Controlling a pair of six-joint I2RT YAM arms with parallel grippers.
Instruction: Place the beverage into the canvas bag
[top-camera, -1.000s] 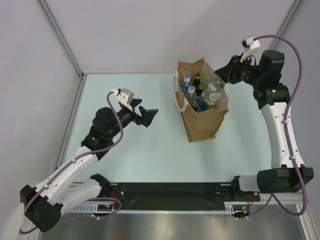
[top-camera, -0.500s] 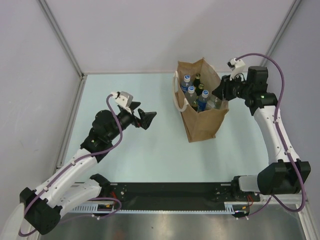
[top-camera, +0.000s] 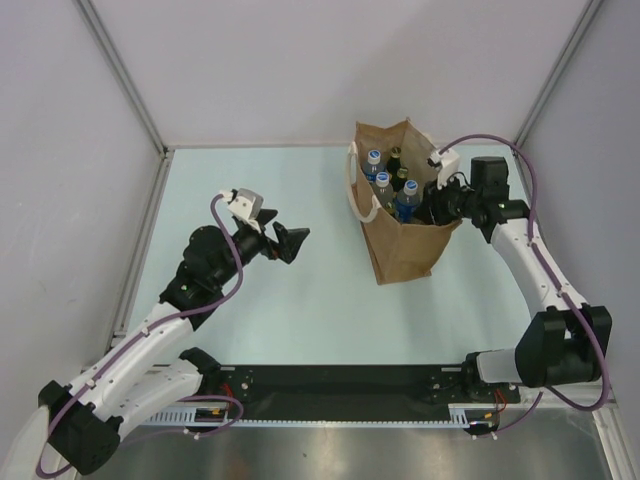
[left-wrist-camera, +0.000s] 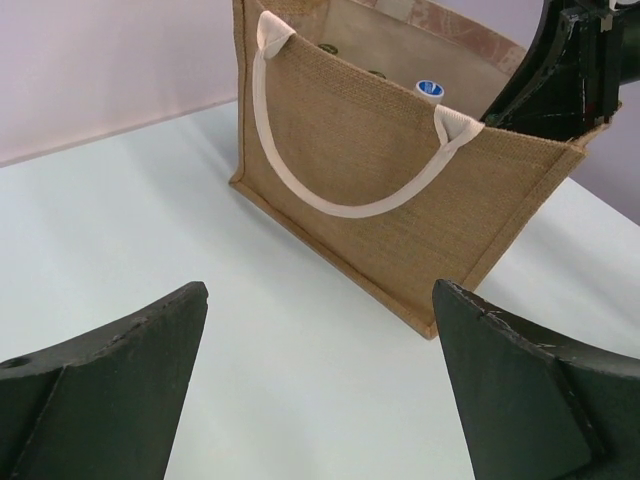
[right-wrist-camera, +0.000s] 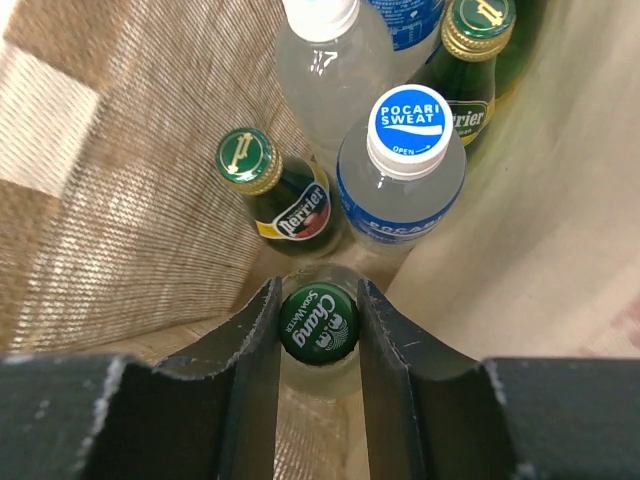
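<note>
Right jaws: closed on the neck of the beverage (right-wrist-camera: 318, 322), a green-capped Chang soda bottle, with one finger on each side of the cap.
Beverage: upright between the right jaws, inside the canvas bag (top-camera: 405, 250) close to its wall; its base is hidden.
Beyond the right jaws: a Pocari Sweat bottle (right-wrist-camera: 405, 150) just ahead, a Perrier bottle (right-wrist-camera: 278, 195) beside it, a second Perrier bottle (right-wrist-camera: 472, 60) and a white-capped clear bottle (right-wrist-camera: 325, 70) farther on.
Left jaws: spread wide, holding nothing, above the desk (top-camera: 300, 300).
Ahead of the left jaws: the canvas bag, upright, its white handle (left-wrist-camera: 345, 210) facing them, well apart.
</note>
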